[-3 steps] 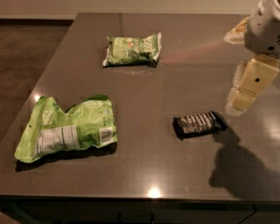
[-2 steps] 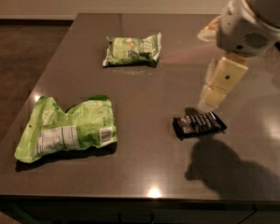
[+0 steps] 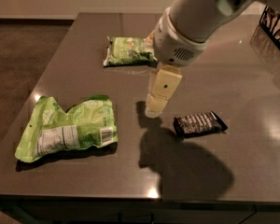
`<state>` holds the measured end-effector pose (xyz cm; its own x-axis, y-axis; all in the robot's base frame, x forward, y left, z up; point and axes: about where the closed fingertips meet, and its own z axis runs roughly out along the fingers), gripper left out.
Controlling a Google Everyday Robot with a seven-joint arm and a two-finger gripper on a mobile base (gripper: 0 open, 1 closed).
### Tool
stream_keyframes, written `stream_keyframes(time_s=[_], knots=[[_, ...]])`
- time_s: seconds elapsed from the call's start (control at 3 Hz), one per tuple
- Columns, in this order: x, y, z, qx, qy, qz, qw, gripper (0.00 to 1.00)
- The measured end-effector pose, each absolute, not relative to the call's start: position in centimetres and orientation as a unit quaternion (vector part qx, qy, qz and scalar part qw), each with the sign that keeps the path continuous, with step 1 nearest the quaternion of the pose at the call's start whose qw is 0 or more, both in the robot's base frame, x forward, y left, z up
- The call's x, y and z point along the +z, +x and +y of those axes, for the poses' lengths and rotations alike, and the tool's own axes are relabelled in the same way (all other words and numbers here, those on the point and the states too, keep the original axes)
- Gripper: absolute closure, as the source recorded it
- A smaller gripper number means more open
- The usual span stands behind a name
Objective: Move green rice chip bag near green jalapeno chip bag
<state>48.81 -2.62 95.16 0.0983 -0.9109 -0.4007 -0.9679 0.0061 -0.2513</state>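
Note:
The green rice chip bag [image 3: 70, 129], large, lime-green and wrinkled with a white label panel and barcode, lies flat at the table's front left. The green jalapeno chip bag [image 3: 129, 51], smaller and darker green, lies at the back centre. My gripper [image 3: 157, 107] hangs above the table's middle, to the right of the rice bag and in front of the jalapeno bag. It touches neither bag and holds nothing that I can see. The arm covers the jalapeno bag's right end.
A dark snack bar wrapper [image 3: 199, 123] lies just right of the gripper. A dark wire basket [image 3: 276, 27] stands at the back right. The table [image 3: 252, 78] is dark and glossy, its front edge close below the rice bag.
The arm has swung left from the table's right side to its middle, passing over the dark snack bar. The bags and the bar have not moved.

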Motion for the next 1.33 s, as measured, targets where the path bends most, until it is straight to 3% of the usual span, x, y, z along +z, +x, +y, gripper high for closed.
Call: stream_keyframes(time_s=[0.67,1.33], knots=[[90.8,47.5,5.7,0.065,-0.762,0.611,0.204,0.00],[87.2,46.1,10.1,0.049,-0.804,0.570,0.161,0.00]])
